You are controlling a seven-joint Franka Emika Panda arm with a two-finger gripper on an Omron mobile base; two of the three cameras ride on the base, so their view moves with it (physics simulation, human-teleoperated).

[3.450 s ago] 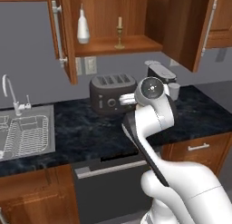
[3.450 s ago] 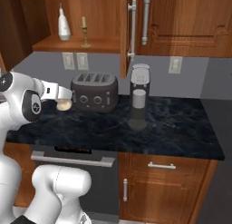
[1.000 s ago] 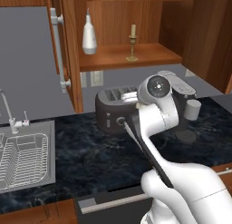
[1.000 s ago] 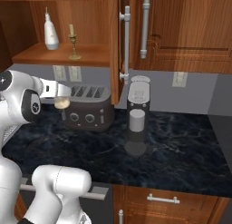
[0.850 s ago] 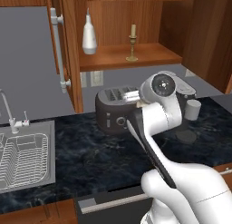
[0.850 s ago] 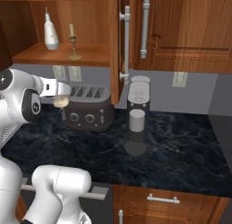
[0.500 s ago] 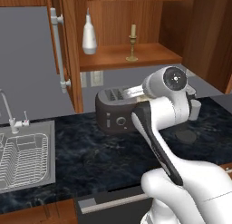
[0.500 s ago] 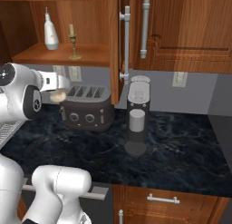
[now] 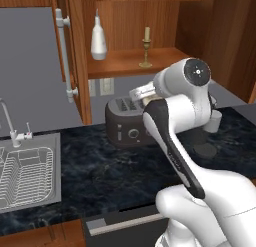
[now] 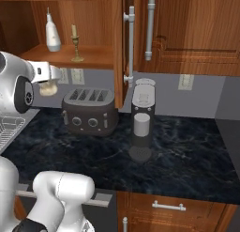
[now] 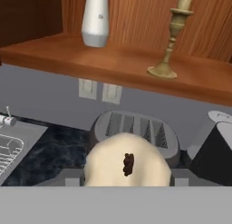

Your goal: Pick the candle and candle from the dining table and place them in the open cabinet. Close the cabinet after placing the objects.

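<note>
Squat candle (image 11: 128, 164) sits clamped in gripper (image 10: 47, 83), left of frame above toaster (image 10: 90, 111). Risk: clipping cabinet (image 9: 131, 63) shelf edge or toppling taper candle (image 9: 146, 47) during placement.

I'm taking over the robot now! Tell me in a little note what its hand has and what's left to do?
Hand: shut on the squat lumpy cream-white candle, held above the dark toaster.
Slim pale taper candle on a gold candlestick: already standing on the shelf of the open reddish-brown wooden cabinet, beside a white tapered bottle.
Left: set the cream-white candle on that shelf, let go, close the cabinet doors.
</note>
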